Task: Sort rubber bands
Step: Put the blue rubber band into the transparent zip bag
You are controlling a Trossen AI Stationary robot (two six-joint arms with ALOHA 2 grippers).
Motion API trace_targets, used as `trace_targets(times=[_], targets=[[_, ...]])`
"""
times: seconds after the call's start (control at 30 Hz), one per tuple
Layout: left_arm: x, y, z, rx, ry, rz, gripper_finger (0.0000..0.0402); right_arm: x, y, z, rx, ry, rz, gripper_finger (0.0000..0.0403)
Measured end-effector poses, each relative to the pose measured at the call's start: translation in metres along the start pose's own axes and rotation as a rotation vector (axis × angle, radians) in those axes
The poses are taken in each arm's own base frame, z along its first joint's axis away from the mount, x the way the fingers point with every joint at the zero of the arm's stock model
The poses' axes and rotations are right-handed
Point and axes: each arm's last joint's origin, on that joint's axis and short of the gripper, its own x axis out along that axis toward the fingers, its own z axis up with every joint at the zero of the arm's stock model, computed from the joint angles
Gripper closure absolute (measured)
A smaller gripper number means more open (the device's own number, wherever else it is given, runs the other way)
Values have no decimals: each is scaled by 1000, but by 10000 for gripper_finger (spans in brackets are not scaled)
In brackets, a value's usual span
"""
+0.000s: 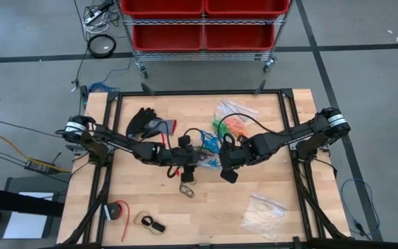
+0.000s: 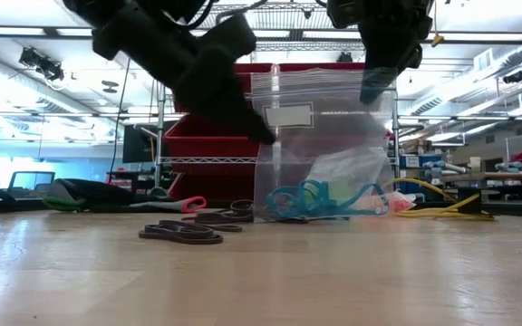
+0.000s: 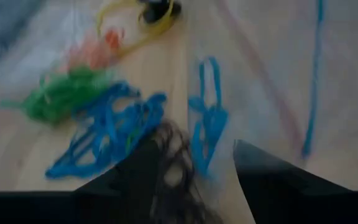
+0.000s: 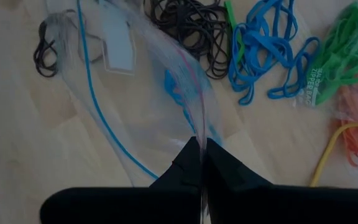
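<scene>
From above we see both arms meeting mid-surface over the thin blue elastic rubber bands (image 1: pixel 211 143); from the low camera, our right gripper (image 2: pixel 376 91) pinches the clear plastic zip bag (image 2: pixel 320 145) upright; at the left wrist, our left gripper (image 3: pixel 194 163) is part open over the black loops (image 3: pixel 174 158); at the right wrist, if the thin film slips, the bag could sag shut.

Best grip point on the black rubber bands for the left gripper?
Take the black rubber bands from above, at the edge of the tangle away from the blue rubber bands touching its other side. They lie flat on the table, so straddle several strands. The left gripper is open near them; the right gripper pinches the clear bag.
</scene>
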Motion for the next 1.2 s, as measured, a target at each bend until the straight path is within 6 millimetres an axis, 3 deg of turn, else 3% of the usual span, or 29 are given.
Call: trace_targets(times=[0.2, 0.43, 0.57, 0.73, 0.93, 1.07, 1.2], targets=[[-6, -4, -15, 16, 157, -8, 183, 0, 0, 0, 3, 0, -7, 403], [-4, 12, -28, 62, 223, 177, 183, -1, 1, -3, 27, 7, -13, 403], [4, 34, -28, 47, 135, 218, 183, -3, 7, -8, 43, 3, -6, 403], [19, 82, -29, -77, 52, 115, 183, -8, 17, -17, 60, -23, -14, 403], [47, 127, -57, -187, 75, 56, 183, -11, 23, -24, 85, -43, -20, 403], [69, 140, -75, -228, 114, 10, 183, -11, 24, -25, 98, -53, -24, 403], [84, 145, -76, -237, 94, -36, 183, -11, 24, -25, 98, -54, -26, 403]])
